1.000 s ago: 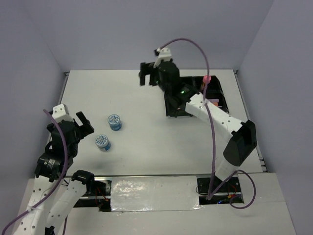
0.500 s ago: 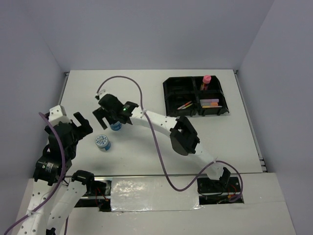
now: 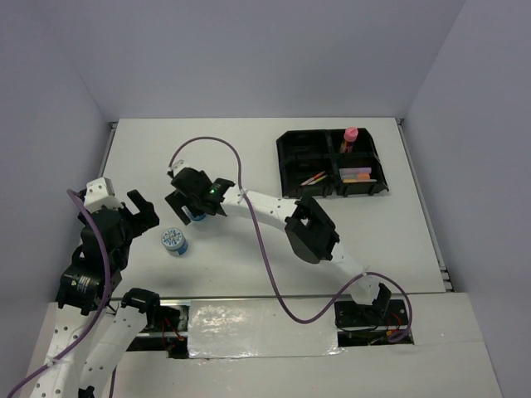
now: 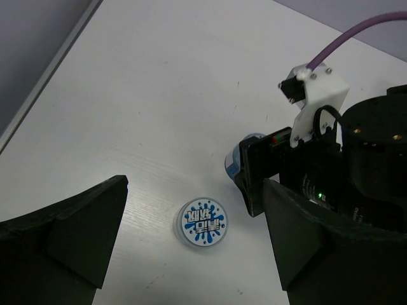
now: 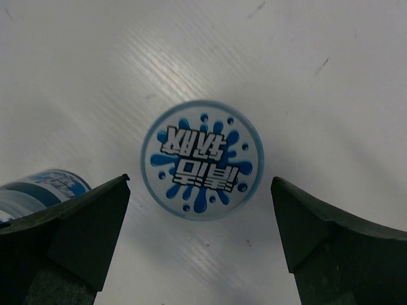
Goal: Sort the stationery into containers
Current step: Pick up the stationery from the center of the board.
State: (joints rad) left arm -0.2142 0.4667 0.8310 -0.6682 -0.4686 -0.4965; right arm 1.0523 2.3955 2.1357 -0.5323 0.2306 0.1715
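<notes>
Two round blue-white jars [image 4: 202, 221] lie on the white table [image 3: 249, 157], toward nine o'clock. Right pincer [image 3: 187, 206] hangs spread over them; left pincer [image 3: 141, 209], also spread, sits at their ten o'clock.

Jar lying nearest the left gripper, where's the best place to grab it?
Probably take the jar across its round side wall, coming straight down from above. It lies flat, label up, and stands apart from the other jar, so both sides are free.
</notes>
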